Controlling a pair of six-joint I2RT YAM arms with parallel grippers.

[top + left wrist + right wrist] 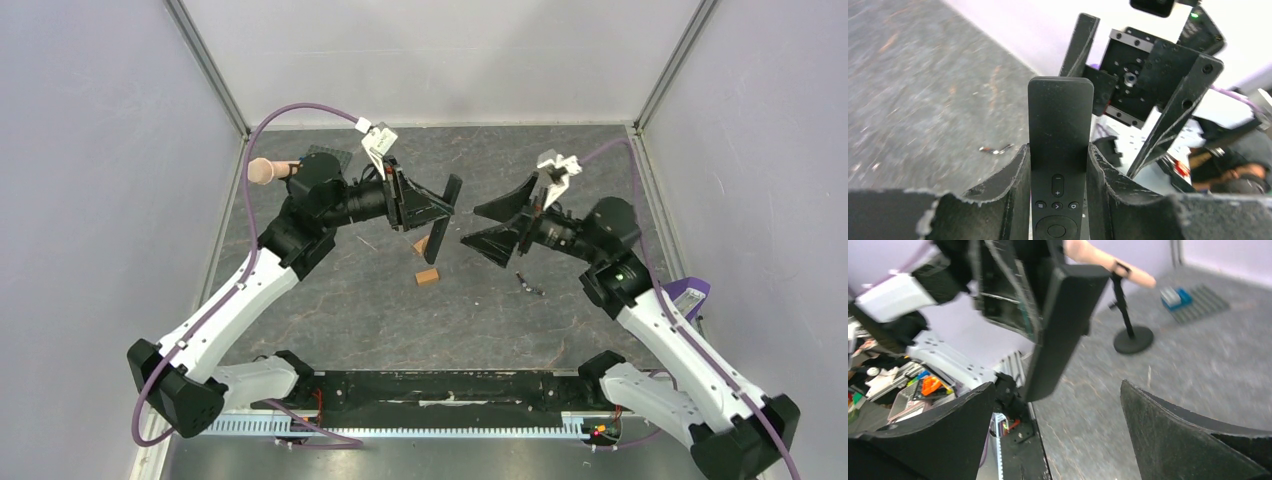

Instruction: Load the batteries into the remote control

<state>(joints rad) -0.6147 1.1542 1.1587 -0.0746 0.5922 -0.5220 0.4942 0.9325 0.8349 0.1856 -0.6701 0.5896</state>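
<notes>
Two pincers are held off the bench (350, 320), tip toward tip. The left pincer (1058, 152) is closed narrowly on the remote control (1060, 112), which is gripped by its long edges between the two fingers. The button face is turned toward the left wrist camera, and the plain end juts out crosswise to the fingers.

The right pincer is spread wide and nothing is held in it. In its own wrist view the free end of the remote control is seen ahead of the gap between the fingers. No contact can be made out, though that view is blurred.

Two orange blocks are seen on the bench below the left pincer. One orange block (428, 277) lies in the open, and the other orange block (421, 243) is partly covered by the remote control.

Some thin dark pieces (528, 283) lie on the bench below the right pincer. They are possibly the batteries, but they are too small to be told for sure.

A pink-tipped stand (262, 172) is placed behind the left pincer, beside the arm's elbow.
</notes>
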